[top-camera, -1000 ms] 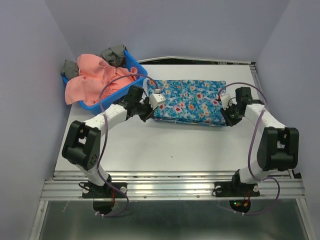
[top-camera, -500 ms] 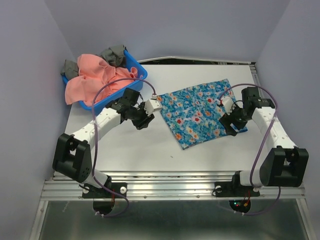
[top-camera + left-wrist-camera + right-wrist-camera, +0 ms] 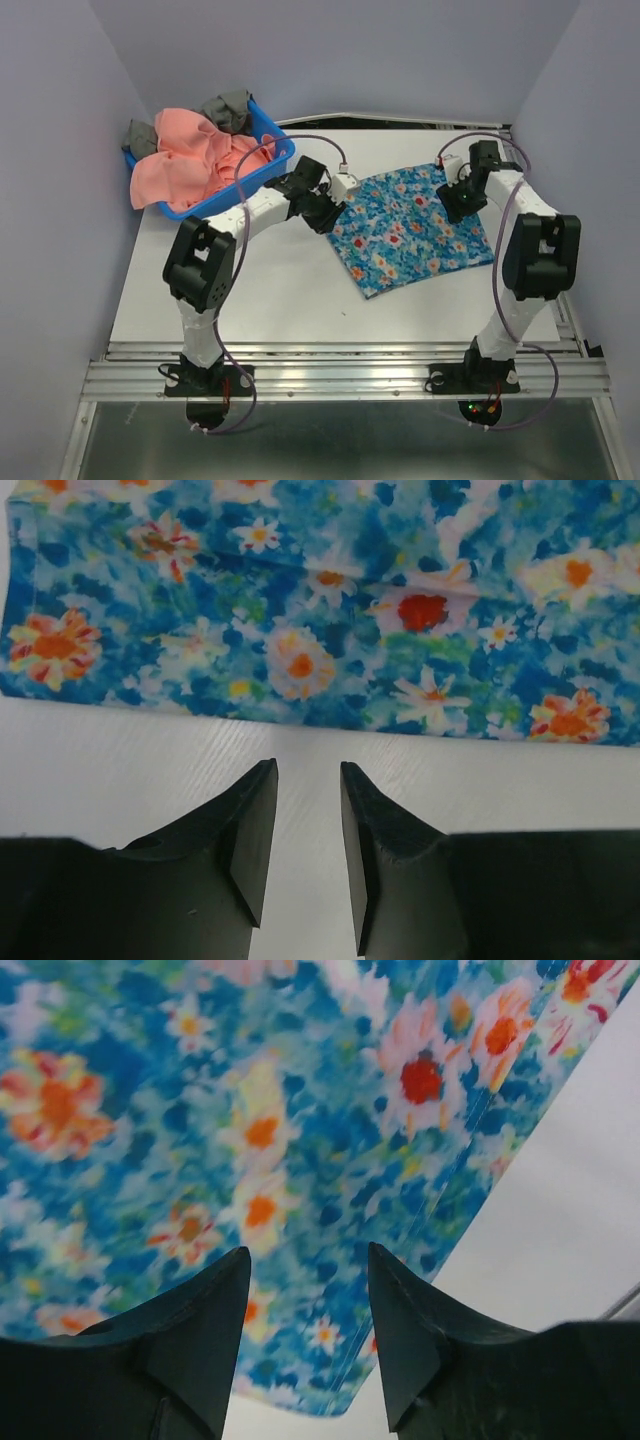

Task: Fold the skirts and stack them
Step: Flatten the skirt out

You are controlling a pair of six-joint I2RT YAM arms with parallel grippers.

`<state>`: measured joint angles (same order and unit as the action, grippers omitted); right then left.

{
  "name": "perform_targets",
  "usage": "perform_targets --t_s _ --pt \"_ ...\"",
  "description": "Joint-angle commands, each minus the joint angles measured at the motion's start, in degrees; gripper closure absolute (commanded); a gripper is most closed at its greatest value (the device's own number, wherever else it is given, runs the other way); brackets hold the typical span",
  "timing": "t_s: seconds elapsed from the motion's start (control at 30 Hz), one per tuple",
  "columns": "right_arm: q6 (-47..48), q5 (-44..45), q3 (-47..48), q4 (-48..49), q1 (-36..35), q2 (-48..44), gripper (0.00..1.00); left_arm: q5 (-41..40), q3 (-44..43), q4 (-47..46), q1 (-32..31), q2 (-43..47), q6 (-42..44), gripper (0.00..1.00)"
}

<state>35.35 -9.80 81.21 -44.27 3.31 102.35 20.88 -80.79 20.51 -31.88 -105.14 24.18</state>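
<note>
top external: bright blue flowered cloth skirt [image 3: 415,228] lies folded, askew, on white surface [image 3: 260,290]; salmon-pink pleated cloth skirt [image 3: 185,160] heaped in blue plastic basket [image 3: 225,197] | left wrist: left hand [image 3: 307,780] narrowly parted, empty, just short of skirt's edge | right wrist: right hand [image 3: 308,1270] parted, empty, above the flowered cloth | step: blue skirt still being worked on; next calls for both hands to go back to it.

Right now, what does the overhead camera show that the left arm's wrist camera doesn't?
Only overhead: the blue basket holding the pink skirt, and the right tool over the flowered skirt. Only the wrist camera: the left tool up close, slightly open and empty, above bare table just short of that skirt's edge. Both: the flowered skirt and the white table.
</note>
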Motion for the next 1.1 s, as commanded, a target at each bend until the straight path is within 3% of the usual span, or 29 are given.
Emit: perform_targets --t_s 0.0,0.13,0.37,0.47,0.5,0.53,0.57,0.6,0.7,0.77,0.87,0.97,1.07 --pt "-1.09 5.40 5.18 5.69 0.47 7.33 0.48 0.64 -4.89 -0.56 -2.48 -4.89 -5.98 0.58" --pt "2.61 7.69 3.09 5.60 0.47 10.95 0.51 1.71 -6.65 -0.39 -2.66 -9.81 -8.36 0.60" --pt "12.02 7.61 -15.47 -0.99 -0.14 1.12 0.52 -3.57 -13.24 1.55 0.15 -19.74 -7.57 0.65" --pt "14.39 5.15 -21.34 -9.74 -5.49 -5.91 0.52 -6.37 -21.48 3.74 2.87 -25.89 -6.52 0.66" --pt "14.57 4.19 -23.27 -11.52 -10.56 -10.02 0.51 -6.90 -27.78 4.70 4.18 -27.90 -6.43 0.66" --pt "14.92 2.52 -23.46 -13.45 -10.61 -11.71 0.49 -7.26 -32.19 6.89 4.71 -30.27 -6.00 0.66" --pt "14.31 -2.63 -23.03 -17.91 -15.39 -13.30 0.46 -8.13 -42.15 11.87 5.16 -35.34 -5.38 0.66" --pt "13.43 -5.64 -20.07 -19.52 -17.44 -15.23 0.41 -8.14 -46.60 13.92 6.12 -37.48 -4.59 0.63" --pt "6.17 -16.20 -12.24 -20.60 -18.34 -14.64 0.37 -6.74 -53.58 16.58 7.53 -38.65 -4.32 0.57" --pt "5.43 -18.57 -2.67 -21.46 -18.34 -10.51 0.37 -6.21 -50.62 13.86 8.06 -32.87 -4.06 0.54" --pt "3.32 -17.72 3.41 -20.17 -12.48 -6.65 0.39 -4.02 -37.12 10.35 7.97 -22.00 -2.57 0.51" --pt "4.10 -10.62 2.20 -13.24 -8.95 -4.36 0.40 -0.07 -28.92 10.25 7.71 -13.37 -1.78 0.50" --pt "4.72 -6.91 2.55 -9.53 -5.52 1.78 0.43 2.41 -15.41 9.90 5.87 -7.38 -2.47 0.51"
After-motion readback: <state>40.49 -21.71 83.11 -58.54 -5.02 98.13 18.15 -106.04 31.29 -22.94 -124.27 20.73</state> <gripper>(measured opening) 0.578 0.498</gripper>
